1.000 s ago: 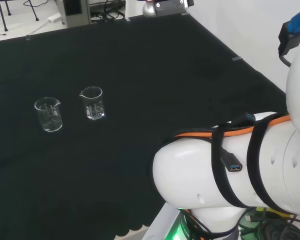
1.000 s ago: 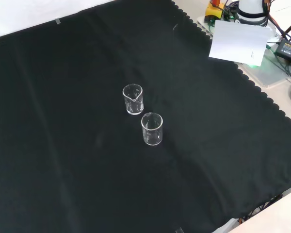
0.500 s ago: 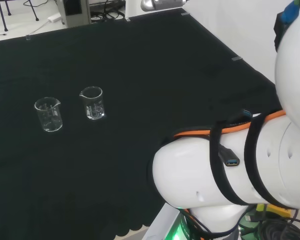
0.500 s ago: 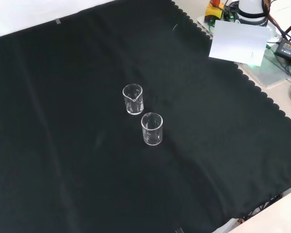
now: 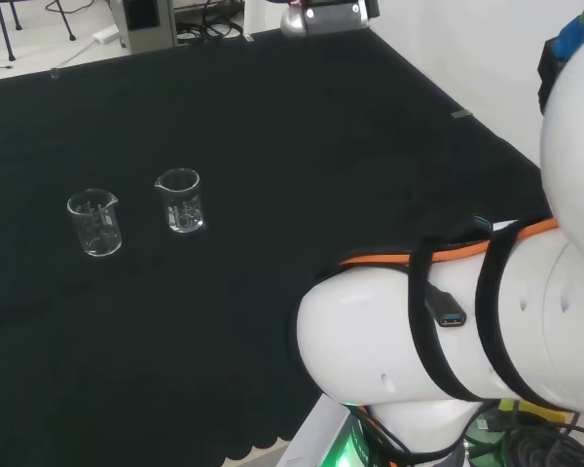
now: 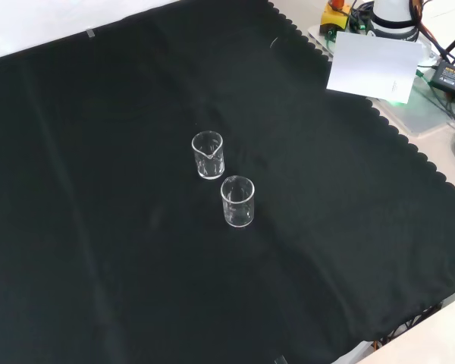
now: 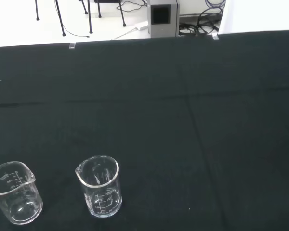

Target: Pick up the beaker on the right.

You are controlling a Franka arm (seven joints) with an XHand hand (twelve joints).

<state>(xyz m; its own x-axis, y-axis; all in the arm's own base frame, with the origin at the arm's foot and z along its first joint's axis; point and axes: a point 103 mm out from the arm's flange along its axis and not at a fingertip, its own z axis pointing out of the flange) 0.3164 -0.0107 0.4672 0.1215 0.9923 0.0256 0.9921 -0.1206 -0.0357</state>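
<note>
Two small clear glass beakers stand upright on the black cloth, close together and apart from each other. In the head view one beaker is to the right of the other beaker. The front view shows them one behind the other: the farther beaker and the nearer beaker. In the wrist view both stand ahead of the camera, one beaker beside the other beaker. Both look empty.
The arm's white links stand at the right of the head view. A white sheet and cables lie off the cloth's scalloped edge at the front view's top right. A grey box stands beyond the cloth's far edge.
The arm's upper link at the head view's right edge has shifted slightly. Both beakers stand where they were.
</note>
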